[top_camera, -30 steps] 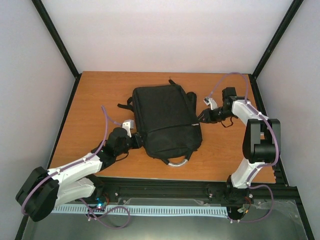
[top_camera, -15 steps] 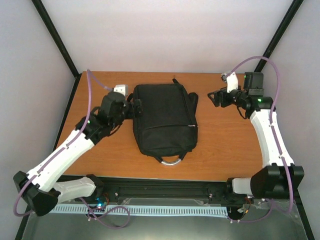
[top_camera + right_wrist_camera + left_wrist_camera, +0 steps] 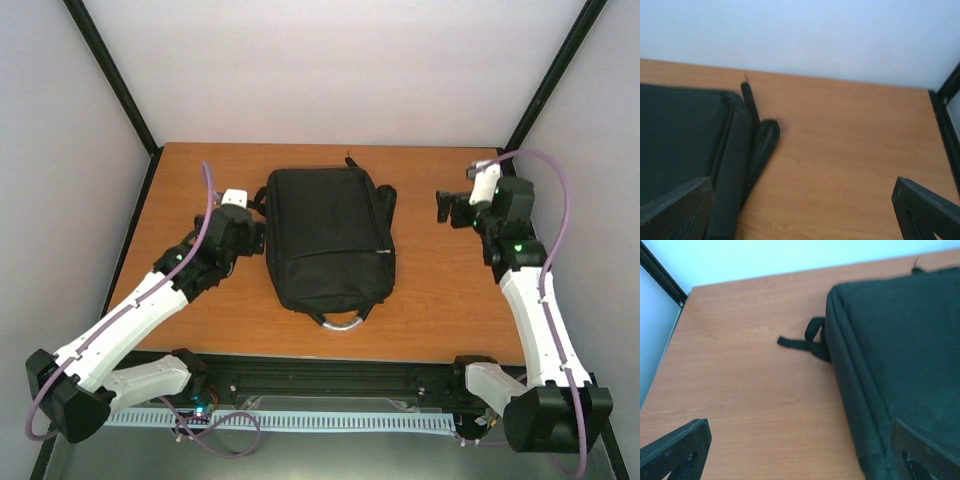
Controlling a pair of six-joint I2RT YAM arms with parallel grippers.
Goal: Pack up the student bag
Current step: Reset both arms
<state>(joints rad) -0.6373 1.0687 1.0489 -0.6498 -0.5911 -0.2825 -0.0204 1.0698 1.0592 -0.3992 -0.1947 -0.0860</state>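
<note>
1. The bag point(image 3: 330, 240) lay flat on the counter point(image 3: 440, 300). Its grey loop point(image 3: 345, 320) pointed toward the arm bases, and its top face was smooth and seemed closed.
2. The left gripper point(image 3: 256, 236) sat just beside the bag's left edge, near the far corner. Its fingers were spread wide with nothing between them. Its wrist view could not show whether one finger brushed the fabric.
3. The right gripper point(image 3: 443, 208) hung to the right of the bag's far corner, apart from it. It too was spread wide and empty.
4. A thin strap tail point(image 3: 800, 342) stuck out from the bag's left side. A padded shoulder strap point(image 3: 762, 145) lay along its right side. Both lay slack on the wood.
5. Handling, as a judgement: the bag was probably soft and limp. It would likely sag or fold if lifted by one edge, and slide on the smooth wood if pushed.
6. The loop looked the surest hold, being stiff, raised and easy to pinch. The shoulder strap was a second choice, though it might only pull slack before the bag moved.
7. Opening the bag would call for a zip pull. None could be made out; they were too small or hidden.
8. One gripper pinning the body while the other pulled would probably stop the bag from dragging.
9. Nothing to pack showed anywhere around the bag.
</note>
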